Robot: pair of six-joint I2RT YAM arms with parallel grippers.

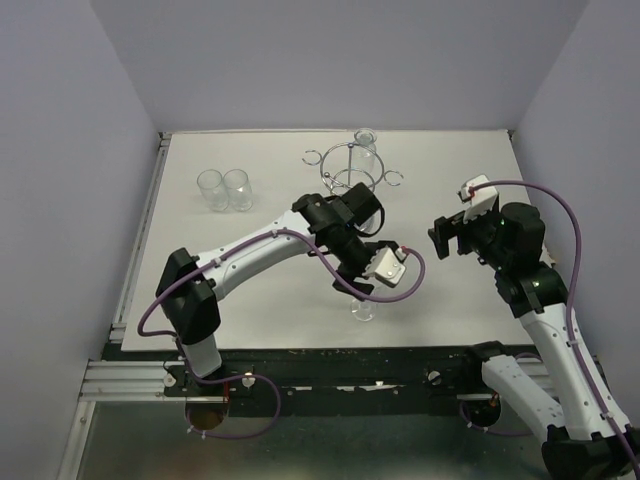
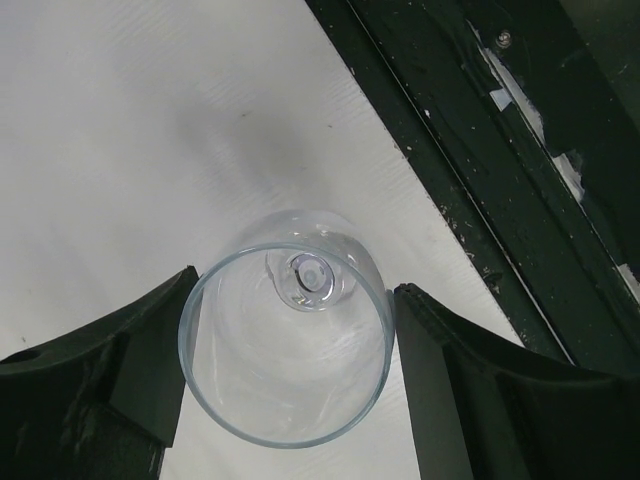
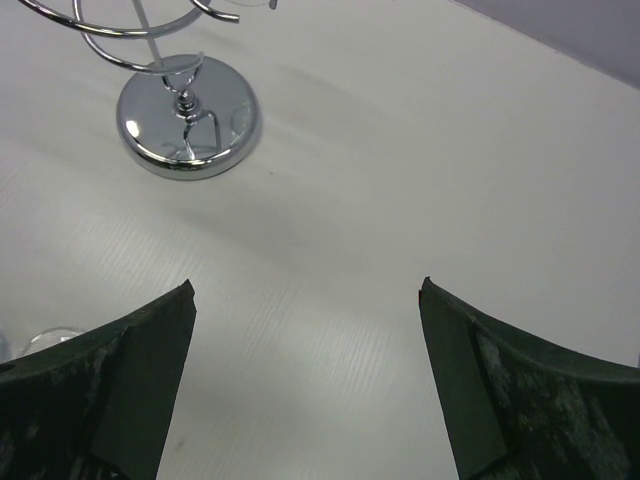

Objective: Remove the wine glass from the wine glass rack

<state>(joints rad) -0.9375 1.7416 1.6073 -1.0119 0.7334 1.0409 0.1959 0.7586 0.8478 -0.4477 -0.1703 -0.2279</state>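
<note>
A clear wine glass (image 1: 363,310) stands upright near the table's front edge, well away from the chrome wine glass rack (image 1: 350,170). My left gripper (image 1: 362,290) comes down over it. In the left wrist view the glass's rim (image 2: 290,440) fills the gap between both fingers, and the left gripper (image 2: 295,280) is shut on the bowl. The glass's foot shows through the bowl. My right gripper (image 1: 440,238) hovers open and empty right of the middle. In the right wrist view the right gripper (image 3: 305,290) faces bare table, with the rack's mirrored base (image 3: 187,125) ahead to the left.
Another glass (image 1: 366,142) hangs at the back of the rack. Two clear tumblers (image 1: 211,188) (image 1: 237,187) stand at the back left. The dark front rail (image 2: 480,150) runs close beside the held glass.
</note>
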